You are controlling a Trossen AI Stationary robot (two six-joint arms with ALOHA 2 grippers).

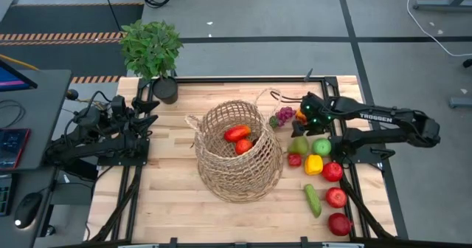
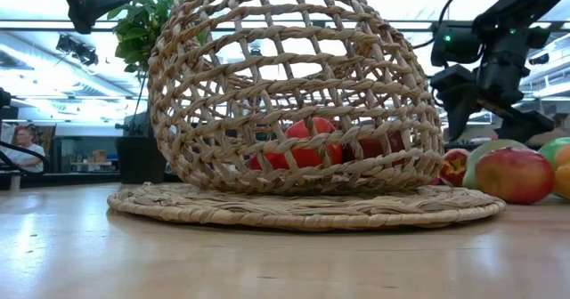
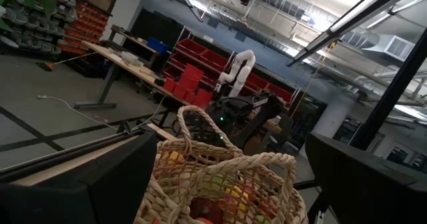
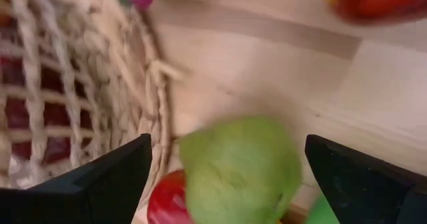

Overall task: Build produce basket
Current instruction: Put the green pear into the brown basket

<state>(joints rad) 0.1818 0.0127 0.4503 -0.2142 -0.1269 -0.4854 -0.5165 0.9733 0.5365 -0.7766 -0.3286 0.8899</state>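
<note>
- The right arm reaches in from the right side of the table, stretched almost flat, with its wrist bent down over the fruit.
- The right pincer (image 1: 304, 130) points down at the table; its two dark fingers (image 4: 110, 177) stand wide apart and hold nothing.
- Directly between these fingers, below them, lies the green pear (image 4: 237, 167); it is not touched by either finger.
- Just beside the pear, on the basket side of the pincer, a red apple (image 4: 167, 197) lies against the basket wall.
- The basket (image 1: 240, 150) stands in the middle of the table, just beside the right pincer on its inner side; three red pieces (image 1: 240, 137) already lie inside.
- The purple grapes (image 1: 284, 115) lie at the far side of this pincer, near the basket's loop handle.
- On the outer side of the pincer lie a green apple (image 1: 321, 146), a yellow pepper (image 1: 313, 164), more red apples (image 1: 336, 197) and a cucumber (image 1: 313, 201), in a loose row toward the near table edge.
- The left arm waits folded at the left table edge; the left pincer (image 1: 147, 114) is fully open and empty, aimed toward the basket, well apart from it.
- A potted plant (image 1: 153, 50) stands at the far edge, behind the left pincer.
</note>
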